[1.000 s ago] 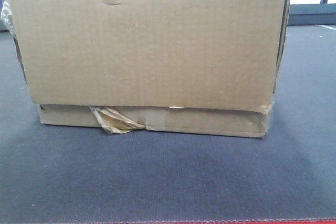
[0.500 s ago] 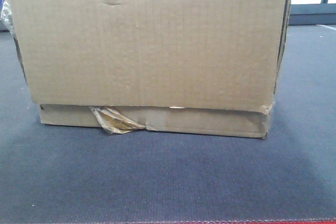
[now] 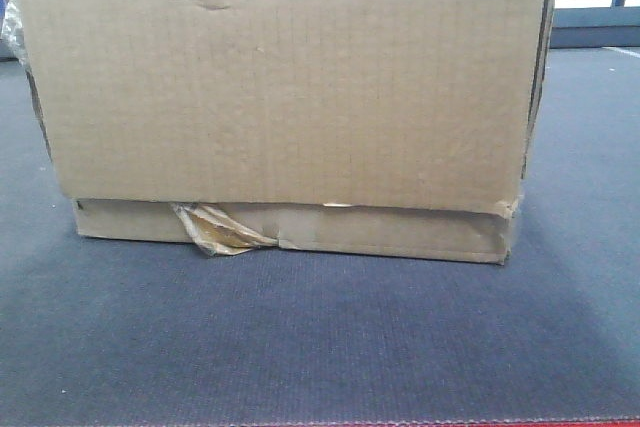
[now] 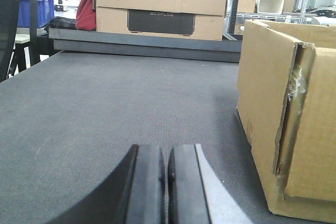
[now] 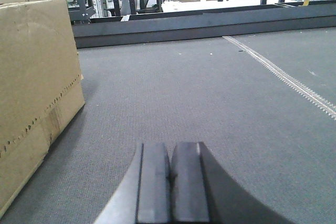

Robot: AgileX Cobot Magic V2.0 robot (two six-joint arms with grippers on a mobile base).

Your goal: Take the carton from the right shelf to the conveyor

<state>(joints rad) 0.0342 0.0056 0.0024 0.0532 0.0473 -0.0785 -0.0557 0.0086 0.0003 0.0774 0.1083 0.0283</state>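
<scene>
Front view: carton (image 3: 285, 97) sits flat on the conveyor (image 3: 320, 347), base strip down, crumpled tape (image 3: 222, 229) at its lower edge — apparently delivered.

Left wrist view: left tool (image 4: 166, 182) pressed closed, gripping nothing, low over the belt just beside the carton (image 4: 286, 114); another box (image 4: 160, 4) stands beyond.

Right wrist view: right tool (image 5: 170, 184) likewise closed and empty, carton (image 5: 37, 82) alongside — both stand apart from it, probably released.
</scene>
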